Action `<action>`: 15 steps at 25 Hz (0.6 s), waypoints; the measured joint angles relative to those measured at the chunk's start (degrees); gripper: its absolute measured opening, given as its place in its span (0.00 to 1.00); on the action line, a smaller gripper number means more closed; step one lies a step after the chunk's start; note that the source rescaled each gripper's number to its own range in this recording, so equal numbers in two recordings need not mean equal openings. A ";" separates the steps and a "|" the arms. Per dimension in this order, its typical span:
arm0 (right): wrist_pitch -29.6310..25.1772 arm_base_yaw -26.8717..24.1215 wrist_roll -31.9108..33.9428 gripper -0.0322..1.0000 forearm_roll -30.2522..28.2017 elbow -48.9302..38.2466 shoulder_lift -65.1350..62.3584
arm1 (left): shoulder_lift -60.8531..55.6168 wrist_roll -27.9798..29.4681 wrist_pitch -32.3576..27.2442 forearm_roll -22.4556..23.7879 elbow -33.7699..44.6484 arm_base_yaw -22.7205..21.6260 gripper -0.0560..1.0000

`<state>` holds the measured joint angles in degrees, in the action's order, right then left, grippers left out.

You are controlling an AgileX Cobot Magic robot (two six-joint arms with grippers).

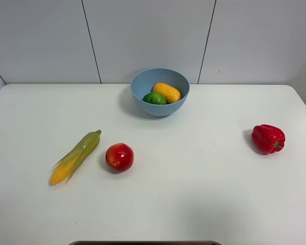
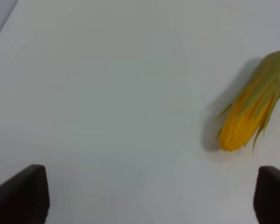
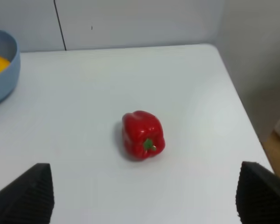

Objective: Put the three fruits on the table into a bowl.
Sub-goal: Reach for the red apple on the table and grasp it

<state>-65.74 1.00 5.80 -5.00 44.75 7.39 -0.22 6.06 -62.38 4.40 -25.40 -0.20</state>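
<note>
The light-blue bowl (image 1: 159, 92) stands at the back middle of the white table (image 1: 194, 194). Inside it lie the green lime (image 1: 155, 98) and the yellow-orange mango-like fruit (image 1: 167, 92). The glossy red apple-like fruit (image 1: 119, 156) rests on the table left of centre, beside the corn. Neither arm shows in the high view. In the left wrist view my left gripper (image 2: 149, 196) is open over bare table, holding nothing. My right gripper (image 3: 144, 198) is also open and holds nothing; the bowl's rim (image 3: 2, 70) shows at that view's edge.
A green-husked corn cob (image 1: 75, 156) (image 2: 249, 114) lies at the left, close to the red fruit. A red bell pepper (image 1: 268, 138) (image 3: 143, 135) sits at the right, ahead of my right gripper. A grey panelled wall (image 1: 153, 35) backs the table.
</note>
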 joint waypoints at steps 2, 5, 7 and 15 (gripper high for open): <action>0.97 0.00 0.12 0.59 0.16 -2.19 -2.49 | 0.00 0.00 0.00 0.00 0.00 0.00 0.72; 1.49 0.00 0.23 0.59 0.43 -4.51 -5.03 | 0.00 0.00 0.00 0.00 0.00 0.00 0.72; 1.56 0.00 0.23 0.59 0.43 -5.67 -6.19 | 0.00 -0.08 0.00 0.00 0.00 0.00 0.72; 1.92 0.00 0.25 0.59 0.55 -10.68 -7.00 | 0.00 -0.08 0.00 0.00 0.00 0.00 0.72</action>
<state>-63.81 1.00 6.05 -4.45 34.07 0.38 -0.22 5.98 -62.38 4.40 -25.40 -0.20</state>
